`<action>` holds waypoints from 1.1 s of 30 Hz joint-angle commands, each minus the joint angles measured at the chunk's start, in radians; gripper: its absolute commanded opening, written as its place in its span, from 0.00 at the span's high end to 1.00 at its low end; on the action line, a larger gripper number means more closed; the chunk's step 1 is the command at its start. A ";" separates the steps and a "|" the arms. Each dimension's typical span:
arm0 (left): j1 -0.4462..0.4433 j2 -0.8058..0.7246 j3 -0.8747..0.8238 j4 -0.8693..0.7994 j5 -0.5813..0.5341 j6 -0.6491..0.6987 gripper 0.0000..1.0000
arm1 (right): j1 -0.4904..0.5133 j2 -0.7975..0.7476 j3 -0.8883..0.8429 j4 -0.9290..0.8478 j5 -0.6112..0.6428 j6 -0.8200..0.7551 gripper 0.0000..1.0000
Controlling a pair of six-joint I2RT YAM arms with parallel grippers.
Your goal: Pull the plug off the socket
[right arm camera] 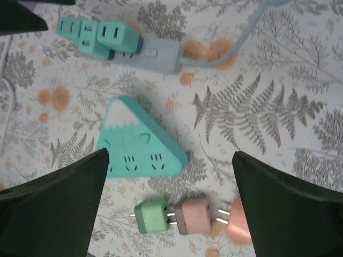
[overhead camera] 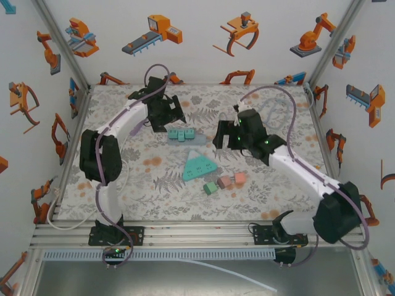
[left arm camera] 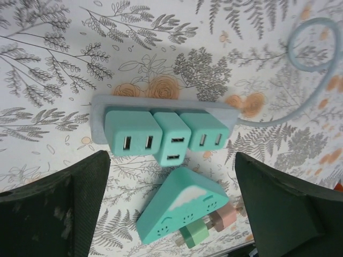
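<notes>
Power strip [left arm camera: 99, 115] mid-table, well off edges, bare mat [overhead camera: 123, 197] around. Left gripper [left arm camera: 171, 160], right gripper [right arm camera: 170, 155] spread wide, holding nothing.

3 adapters [left arm camera: 174, 136] sit packed side by side on the power strip [left arm camera: 102, 115]. A triangular socket [overhead camera: 199, 165] and 3 loose plugs [overhead camera: 223, 182] crowd its near side; bare table [overhead camera: 148, 185] lies open left of them.

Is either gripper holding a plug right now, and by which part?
Nothing is held: the left gripper and the right gripper both hang above the table with jaws open and empty.
</notes>
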 commanded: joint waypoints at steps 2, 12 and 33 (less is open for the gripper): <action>0.003 -0.125 -0.052 0.028 -0.133 0.109 0.05 | -0.044 0.182 0.177 -0.041 -0.145 -0.040 0.18; 0.103 0.105 0.101 -0.045 -0.026 0.235 0.10 | -0.046 0.588 0.506 -0.143 -0.024 0.070 0.24; 0.139 0.095 -0.231 0.210 0.325 -0.078 0.33 | -0.013 0.865 0.707 -0.215 -0.212 0.091 0.52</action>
